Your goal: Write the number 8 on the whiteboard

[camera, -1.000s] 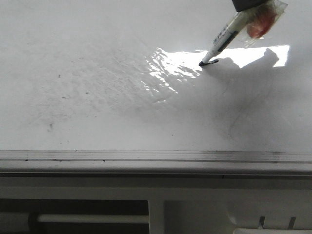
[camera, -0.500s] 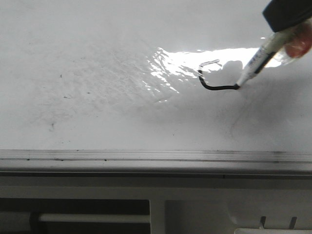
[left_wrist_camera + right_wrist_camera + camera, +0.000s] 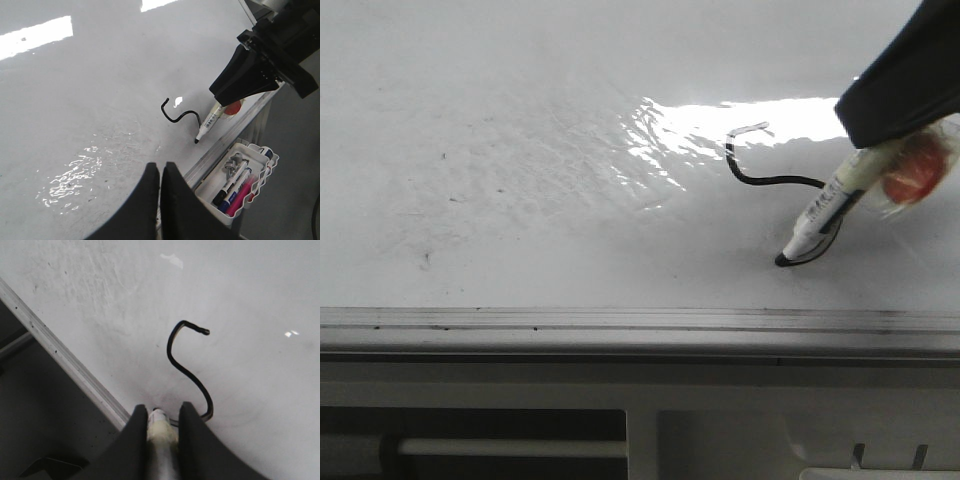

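Observation:
The whiteboard [image 3: 520,200] is glossy white with grey smudges and glare. On it is a black S-shaped stroke [image 3: 760,178], a partial number 8, also seen in the left wrist view [image 3: 177,114] and the right wrist view [image 3: 187,365]. My right gripper [image 3: 162,412] is shut on a white marker [image 3: 825,215] with red tape on its barrel; its tip touches the board at the stroke's near end [image 3: 781,260]. The right gripper also shows in the front view [image 3: 905,85] and the left wrist view [image 3: 250,75]. My left gripper [image 3: 160,170] is shut and empty, above the board's near edge.
The board's grey metal frame edge [image 3: 620,325] runs along the near side. A white tray [image 3: 240,180] with several markers hangs below that edge, close to my left gripper. A glare patch [image 3: 690,125] lies just left of the stroke.
The marker went from the stroke's start, right along the middle bar, then curved toward the near edge. The black line grew from a short dash to an S shape.

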`<state>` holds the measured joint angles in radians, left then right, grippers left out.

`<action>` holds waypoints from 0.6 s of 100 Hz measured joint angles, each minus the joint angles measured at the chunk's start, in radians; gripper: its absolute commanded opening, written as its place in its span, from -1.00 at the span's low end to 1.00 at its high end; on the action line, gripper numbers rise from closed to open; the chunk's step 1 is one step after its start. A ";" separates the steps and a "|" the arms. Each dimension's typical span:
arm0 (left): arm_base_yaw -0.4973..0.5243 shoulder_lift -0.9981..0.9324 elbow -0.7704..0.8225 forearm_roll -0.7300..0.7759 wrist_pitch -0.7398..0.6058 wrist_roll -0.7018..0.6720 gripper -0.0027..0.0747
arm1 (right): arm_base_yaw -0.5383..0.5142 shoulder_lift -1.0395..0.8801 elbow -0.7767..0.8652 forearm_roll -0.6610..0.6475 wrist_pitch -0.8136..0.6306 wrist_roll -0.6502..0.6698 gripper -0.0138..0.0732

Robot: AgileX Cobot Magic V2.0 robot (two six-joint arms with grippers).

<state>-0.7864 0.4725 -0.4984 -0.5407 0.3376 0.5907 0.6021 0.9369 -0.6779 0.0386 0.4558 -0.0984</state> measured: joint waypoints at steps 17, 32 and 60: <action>0.000 0.000 0.000 0.000 0.000 0.000 -0.98 | -0.027 0.017 -0.023 0.010 -0.004 0.013 -0.78; 0.000 0.000 0.000 0.000 0.000 0.000 -0.98 | -0.081 0.019 -0.077 0.012 -0.002 0.017 -0.78; 0.000 0.000 0.000 0.000 0.000 0.000 -0.98 | -0.097 0.038 -0.142 -0.039 -0.045 0.015 -0.78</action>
<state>-0.7864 0.4725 -0.4984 -0.5407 0.3376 0.5907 0.5049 0.9748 -0.8197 0.0000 0.4106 -0.0833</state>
